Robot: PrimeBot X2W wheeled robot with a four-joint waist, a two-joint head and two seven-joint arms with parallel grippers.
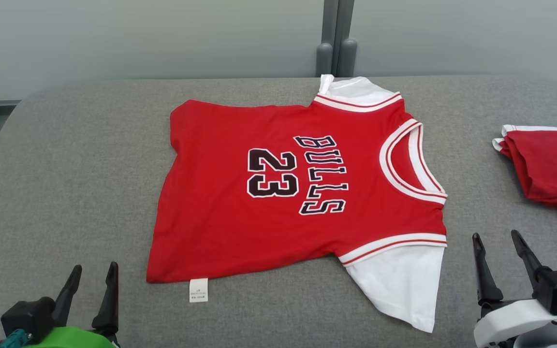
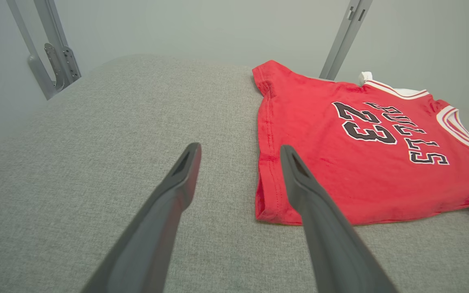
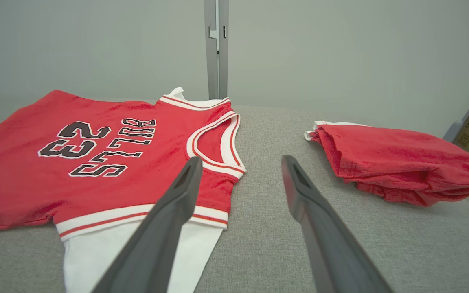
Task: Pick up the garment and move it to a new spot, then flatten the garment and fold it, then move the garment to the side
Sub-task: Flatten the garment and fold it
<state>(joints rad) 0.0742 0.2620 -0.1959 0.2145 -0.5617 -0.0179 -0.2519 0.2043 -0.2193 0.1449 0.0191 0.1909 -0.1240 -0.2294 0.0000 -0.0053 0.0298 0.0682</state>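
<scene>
Grippers first, since they're closest to us. The left gripper point(image 1: 95, 267) and right gripper point(image 1: 495, 235) both hang at the near edge of the table point(image 1: 65, 169), fingers spread wide, nothing in either.

Just past them, in the middle of the table, lies the garment point(image 1: 211, 217). It's face up and turned sideways, with the hem toward the table's left end and the neckline point(image 1: 386, 162) toward its right end. It looks mostly flat already. A care label point(image 1: 198, 290) pokes out at the near hem corner, and a white panel point(image 1: 399, 285) runs out past the striped trim on the near side.

We reckon it's light, thin and floppy, so it'll sag and bunch once lifted, and a one-point pinch would likely drag it into a heap. Our guess for the best hold is left fingers on the near hem corner by the label and right fingers on the near striped trim, catching both layers. It doesn't look fragile, and it probably won't slide much on that grey fabric top.

Toward the table's right end, well apart from the garment, sits a bunched red piece point(image 1: 549, 169). We'd leave that one alone.
</scene>
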